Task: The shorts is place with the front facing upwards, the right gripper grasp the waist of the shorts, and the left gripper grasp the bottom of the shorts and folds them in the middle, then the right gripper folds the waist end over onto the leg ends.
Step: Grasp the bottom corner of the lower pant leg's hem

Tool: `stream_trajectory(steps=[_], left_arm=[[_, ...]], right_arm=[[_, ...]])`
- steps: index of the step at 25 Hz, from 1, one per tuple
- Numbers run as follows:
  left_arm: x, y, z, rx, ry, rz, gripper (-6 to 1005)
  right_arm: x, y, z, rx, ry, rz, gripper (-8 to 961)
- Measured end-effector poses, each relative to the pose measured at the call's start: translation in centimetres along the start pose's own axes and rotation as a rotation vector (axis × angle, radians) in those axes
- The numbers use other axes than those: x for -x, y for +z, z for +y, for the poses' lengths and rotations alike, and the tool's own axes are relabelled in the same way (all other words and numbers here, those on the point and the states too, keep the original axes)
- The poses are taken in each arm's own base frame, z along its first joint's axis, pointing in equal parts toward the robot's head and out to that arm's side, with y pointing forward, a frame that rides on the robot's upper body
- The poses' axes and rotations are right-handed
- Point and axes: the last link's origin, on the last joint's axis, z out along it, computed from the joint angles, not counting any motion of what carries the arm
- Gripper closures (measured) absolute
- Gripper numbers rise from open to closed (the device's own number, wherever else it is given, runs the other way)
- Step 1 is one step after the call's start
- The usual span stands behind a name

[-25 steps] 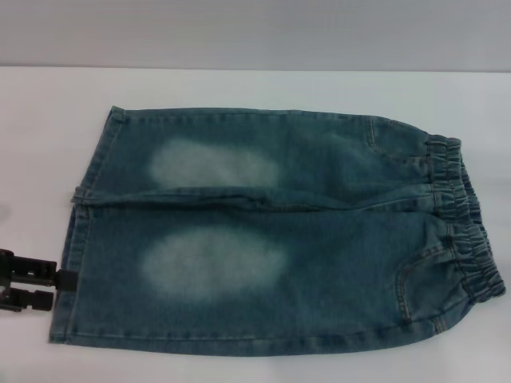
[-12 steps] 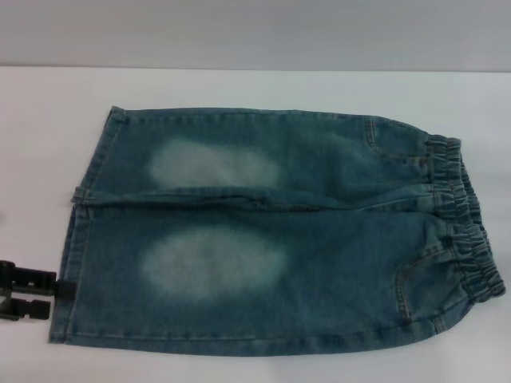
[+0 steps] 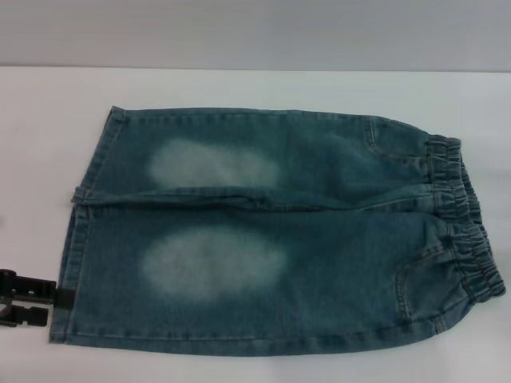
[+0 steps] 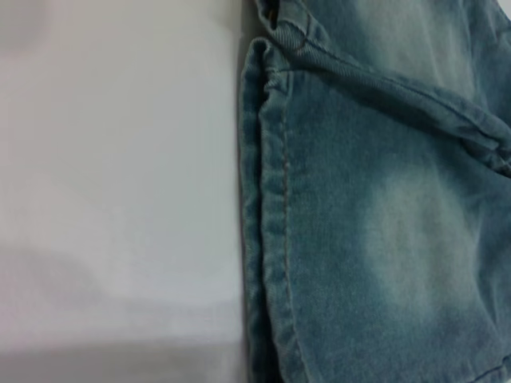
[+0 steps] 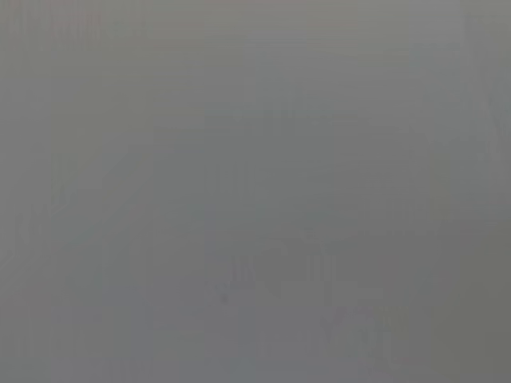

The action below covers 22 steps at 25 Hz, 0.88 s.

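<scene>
1. Sitting low at the left edge of the head view: the left gripper, black and forked, its blocky prongs pointing toward the denim, just beside the near leg's hem. Prongs looking parted, one above the other, with a gap between; gripping nothing yet.

2. Showing nothing of the right gripper in any view; the right wrist view giving only a blank grey field, so no telling how its fingers stand.

3. Lying flat on the white table: the denim shorts, front up, spread sideways across the head view, legs toward the robot's left, waist toward its right.

4. Running straight at the left end: the bottom of the shorts, two stitched hems, one leg farther, one nearer, a dark seam line between them. Seen close in the left wrist view as a thick doubled hem with tan stitching, resting on bare table.

5. Bunching at the right end: the elastic waist, crinkled and gathered.

6. Judging the handling: soft, limp cloth, moderately weighty for its kind, likely drooping and sliding on the smooth table when lifted. Hem and waistband being thicker and stiffer, offering the firmest hold.

7. Judging where to grasp: left prongs over the near hem's edge, catching both layers; right gripper on the waistband's near portion.
</scene>
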Motion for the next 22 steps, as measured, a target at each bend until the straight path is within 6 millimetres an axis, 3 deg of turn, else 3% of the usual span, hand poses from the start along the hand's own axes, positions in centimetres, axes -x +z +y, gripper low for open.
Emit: stream_trajectory(steps=[22], left_arm=[[0.0,0.31,-0.11,-0.013,0.008,-0.005,263]], right_arm=[[0.16,0.59,0.64,0.015,0.006,-0.009,394]])
